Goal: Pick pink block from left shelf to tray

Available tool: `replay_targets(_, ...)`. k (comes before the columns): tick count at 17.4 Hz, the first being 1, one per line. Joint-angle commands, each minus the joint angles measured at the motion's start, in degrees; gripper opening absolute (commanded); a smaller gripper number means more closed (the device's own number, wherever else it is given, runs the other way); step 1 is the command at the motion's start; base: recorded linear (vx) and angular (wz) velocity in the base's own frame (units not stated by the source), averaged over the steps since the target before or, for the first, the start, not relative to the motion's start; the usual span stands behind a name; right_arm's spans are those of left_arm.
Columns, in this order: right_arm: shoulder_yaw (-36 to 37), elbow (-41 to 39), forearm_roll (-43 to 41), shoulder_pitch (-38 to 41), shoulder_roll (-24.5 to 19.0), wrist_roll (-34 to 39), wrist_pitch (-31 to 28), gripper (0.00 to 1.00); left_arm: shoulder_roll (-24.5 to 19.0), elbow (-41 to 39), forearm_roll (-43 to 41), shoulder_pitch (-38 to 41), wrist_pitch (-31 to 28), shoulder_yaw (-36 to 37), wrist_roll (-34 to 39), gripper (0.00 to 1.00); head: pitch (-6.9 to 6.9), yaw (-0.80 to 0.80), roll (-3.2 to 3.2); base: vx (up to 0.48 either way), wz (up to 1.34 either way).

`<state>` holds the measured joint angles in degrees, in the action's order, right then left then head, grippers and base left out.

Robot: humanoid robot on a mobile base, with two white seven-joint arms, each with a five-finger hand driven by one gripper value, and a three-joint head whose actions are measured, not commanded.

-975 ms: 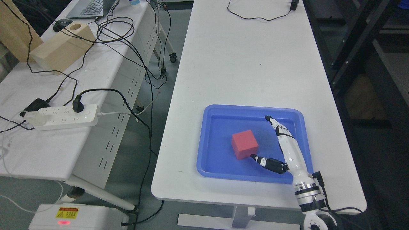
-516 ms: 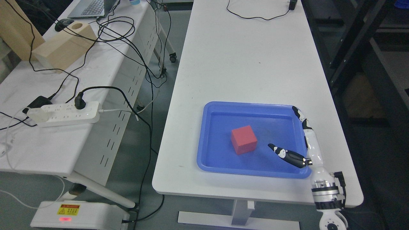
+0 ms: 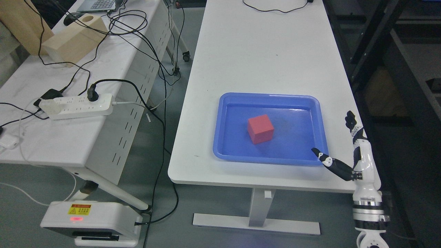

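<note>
A pinkish-red block lies inside the blue tray on the white table, a little left of the tray's middle. My right hand is outside the tray, past its front right corner, near the table's right edge. Its fingers are stretched out and the thumb is spread wide, holding nothing. Nothing touches the block. The left arm is out of the picture.
The white table runs far back, with a black cable at its far end. A second desk on the left carries a power strip, tangled cables and wooden boxes. Dark shelving stands on the right.
My right hand has drawn back from beside the block, out of the tray to the right and toward the table's edge. The whole picture has shifted too, so the camera moved.
</note>
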<state>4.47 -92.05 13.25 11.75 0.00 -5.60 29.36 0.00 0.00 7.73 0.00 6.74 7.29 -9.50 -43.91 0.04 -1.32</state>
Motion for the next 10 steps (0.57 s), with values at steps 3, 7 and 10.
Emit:
replay_targets(3, 3.00, -0.49, -16.15, -0.68, 1.00, 1.46, -7.88, 0.99, -1.00, -1.00, 0.00, 1.14, 0.03, 0.00, 0.01, 1.00, 0.00, 0.00, 0.00, -0.211, -0.05)
replay_targets(7, 3.09, -0.32, -16.59, 0.81, 1.06, 13.29, -15.10, 1.00, -1.00, -1.00, 0.00, 1.14, 0.03, 0.00, 0.01, 1.00, 0.00, 0.00, 0.00, -0.199, 0.00)
replay_targets(10, 3.09, -0.32, -16.59, 0.55, 1.06, 17.72, -16.96, 1.00, -1.00, -1.00, 0.00, 1.14, 0.03, 0.00, 0.01, 1.00, 0.00, 0.00, 0.00, -0.184, -0.02)
